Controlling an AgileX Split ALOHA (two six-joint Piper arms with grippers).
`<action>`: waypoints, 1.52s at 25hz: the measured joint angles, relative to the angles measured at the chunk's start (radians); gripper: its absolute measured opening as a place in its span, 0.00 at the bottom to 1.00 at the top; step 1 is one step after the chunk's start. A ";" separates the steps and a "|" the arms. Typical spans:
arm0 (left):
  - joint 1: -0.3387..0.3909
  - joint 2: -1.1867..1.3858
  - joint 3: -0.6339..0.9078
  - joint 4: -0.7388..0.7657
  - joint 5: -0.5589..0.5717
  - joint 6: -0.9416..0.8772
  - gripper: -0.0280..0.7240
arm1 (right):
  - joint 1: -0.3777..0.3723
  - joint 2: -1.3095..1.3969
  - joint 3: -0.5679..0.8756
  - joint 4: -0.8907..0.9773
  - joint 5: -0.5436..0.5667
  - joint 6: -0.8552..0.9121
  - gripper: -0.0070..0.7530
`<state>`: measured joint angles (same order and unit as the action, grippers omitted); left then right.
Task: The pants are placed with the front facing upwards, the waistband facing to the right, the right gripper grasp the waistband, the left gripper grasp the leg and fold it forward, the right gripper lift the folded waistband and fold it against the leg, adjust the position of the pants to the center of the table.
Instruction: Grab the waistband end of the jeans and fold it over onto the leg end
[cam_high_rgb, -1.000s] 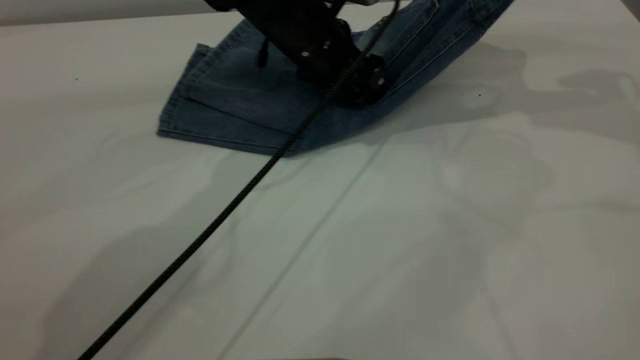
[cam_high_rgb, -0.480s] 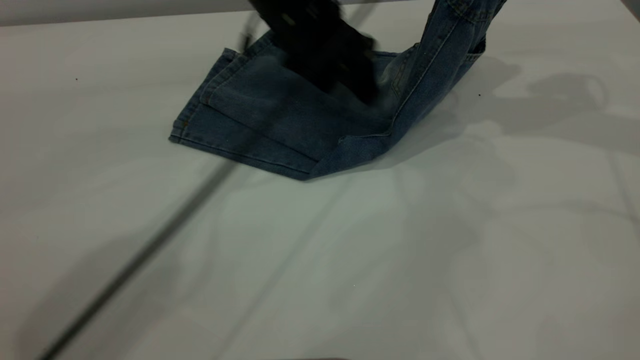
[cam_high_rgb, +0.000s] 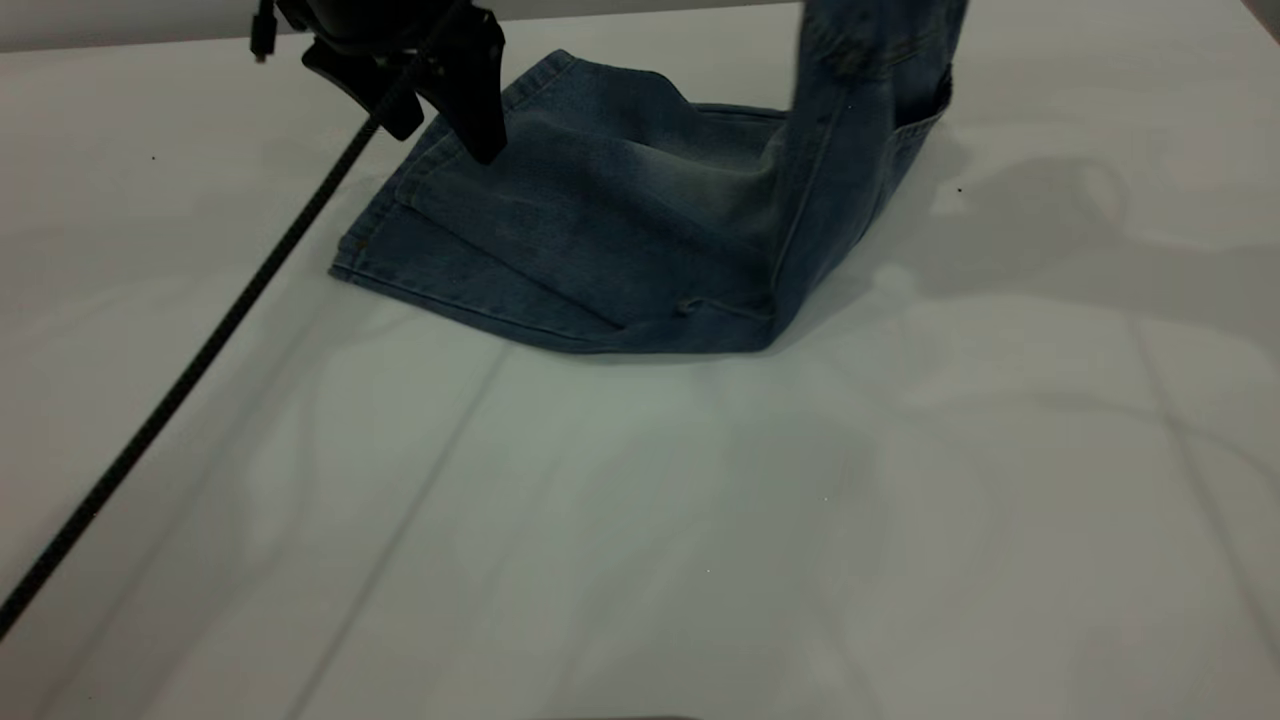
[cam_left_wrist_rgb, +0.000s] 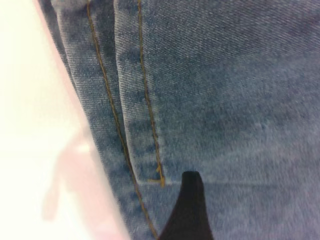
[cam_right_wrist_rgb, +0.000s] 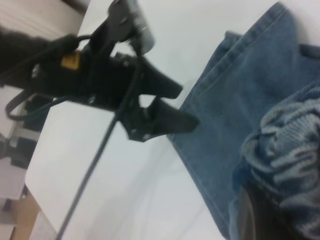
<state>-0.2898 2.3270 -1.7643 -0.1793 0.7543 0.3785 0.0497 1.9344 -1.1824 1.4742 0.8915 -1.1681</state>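
Note:
The blue denim pants (cam_high_rgb: 610, 240) lie with both legs flat on the white table (cam_high_rgb: 700, 520), hems (cam_high_rgb: 385, 225) to the left. Their right part rises steeply and leaves the exterior view at the top (cam_high_rgb: 870, 70). My left gripper (cam_high_rgb: 445, 140) hovers open just above the far hem corner with nothing between its fingers; the right wrist view shows it spread (cam_right_wrist_rgb: 189, 105). One of its fingertips (cam_left_wrist_rgb: 190, 200) hangs over the stitched hem (cam_left_wrist_rgb: 145, 115). My right gripper is above the exterior view. Its dark finger (cam_right_wrist_rgb: 252, 217) is shut on the ruched waistband (cam_right_wrist_rgb: 290, 150).
The left arm's thin black cable (cam_high_rgb: 200, 350) runs diagonally across the table's left side to the front edge. The table's far edge (cam_high_rgb: 150, 35) lies just behind the left gripper. Bare tabletop spreads in front of and to the right of the pants.
The left gripper has left the middle of the pants and moved left to the hem corner. The lifted waistband end has swung left, standing the right part of the pants steeper.

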 joint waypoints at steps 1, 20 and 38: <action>0.000 0.009 0.000 0.000 -0.015 0.004 0.82 | 0.021 0.000 0.000 0.006 -0.007 -0.001 0.10; -0.018 0.122 -0.017 0.013 -0.099 0.009 0.82 | 0.263 0.000 -0.036 0.296 -0.180 -0.182 0.10; 0.054 0.018 -0.488 0.148 0.417 -0.041 0.82 | 0.332 0.205 -0.152 0.320 -0.305 -0.228 0.10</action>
<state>-0.2355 2.3452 -2.2526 -0.0308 1.1714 0.3374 0.3814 2.1399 -1.3348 1.7944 0.5860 -1.3962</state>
